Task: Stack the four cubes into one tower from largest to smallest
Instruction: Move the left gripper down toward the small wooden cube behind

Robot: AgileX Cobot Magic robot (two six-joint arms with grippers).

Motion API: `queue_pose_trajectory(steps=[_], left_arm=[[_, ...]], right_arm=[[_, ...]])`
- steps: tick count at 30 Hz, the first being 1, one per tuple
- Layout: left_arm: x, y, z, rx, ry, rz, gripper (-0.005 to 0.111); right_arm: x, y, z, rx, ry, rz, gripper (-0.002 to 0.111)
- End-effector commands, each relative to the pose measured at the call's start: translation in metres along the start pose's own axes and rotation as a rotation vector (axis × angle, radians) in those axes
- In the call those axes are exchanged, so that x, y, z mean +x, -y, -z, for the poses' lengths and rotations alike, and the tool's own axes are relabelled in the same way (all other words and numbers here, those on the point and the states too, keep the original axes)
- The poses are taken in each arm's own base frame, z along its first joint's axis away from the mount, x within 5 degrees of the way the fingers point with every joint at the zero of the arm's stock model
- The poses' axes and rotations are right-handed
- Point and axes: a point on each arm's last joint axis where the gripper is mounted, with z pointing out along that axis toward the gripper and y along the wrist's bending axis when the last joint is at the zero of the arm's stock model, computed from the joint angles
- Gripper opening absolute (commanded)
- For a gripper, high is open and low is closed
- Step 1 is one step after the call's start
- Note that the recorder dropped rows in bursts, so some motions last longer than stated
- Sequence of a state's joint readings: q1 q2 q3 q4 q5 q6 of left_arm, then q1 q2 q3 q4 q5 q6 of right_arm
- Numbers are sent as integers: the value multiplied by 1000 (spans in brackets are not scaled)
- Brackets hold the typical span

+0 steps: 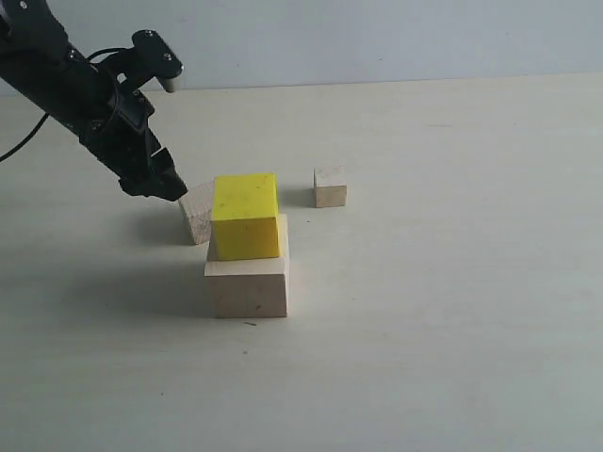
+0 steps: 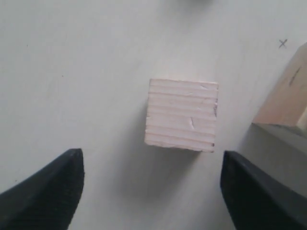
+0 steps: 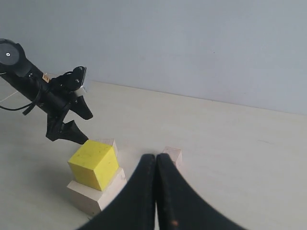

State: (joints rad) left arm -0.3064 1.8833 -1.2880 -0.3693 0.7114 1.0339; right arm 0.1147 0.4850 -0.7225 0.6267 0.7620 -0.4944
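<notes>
The yellow cube (image 1: 245, 217) sits on the large pale wood cube (image 1: 247, 287), a little toward its back edge. Just behind and to the left, the smaller wood cube (image 1: 196, 215) rests on the table, partly hidden by the yellow one. My left gripper (image 1: 171, 185) hovers over it, open; in the left wrist view the cube (image 2: 182, 115) lies just ahead of the gap between the spread fingers (image 2: 48, 191). The smallest wood cube (image 1: 330, 186) stands alone at the back right. My right gripper (image 3: 156, 160) is shut and holds nothing; it is out of the exterior view.
The pale tabletop (image 1: 452, 311) stretches bare to the right and front of the stack. A grey wall (image 1: 377, 38) closes off the far edge. The large cube's side (image 2: 288, 96) stands close beside the left gripper's right finger.
</notes>
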Motion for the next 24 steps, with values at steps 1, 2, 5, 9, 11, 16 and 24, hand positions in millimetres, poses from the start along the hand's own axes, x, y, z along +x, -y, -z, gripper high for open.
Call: queue_pose_trajectory(steps=[1,2,5,9,11,16,24], left_arm=[[-3,3,2,54,44,-34,75],[-2,4,2,65,39,-52,75],[0,6,2,80,17,-81,75],[3,6,2,87,-12,-109,75],[3,7,2,93,-14,-125,75],[2,7,2,98,1,-153,75],[4,3,-15,87,9,-136,75]], right_arm=[[-1,0,0,2,9,-1,0],[-1,0,0,2,9,-1,0],[-1,0,0,1,7,-1,0],[-1,0,0,1,7,-1,0],[-1,0,0,1,7,-1,0],[-1,0,0,-2,2,-1,0],[-1,0,0,-3,-1,-1,0]])
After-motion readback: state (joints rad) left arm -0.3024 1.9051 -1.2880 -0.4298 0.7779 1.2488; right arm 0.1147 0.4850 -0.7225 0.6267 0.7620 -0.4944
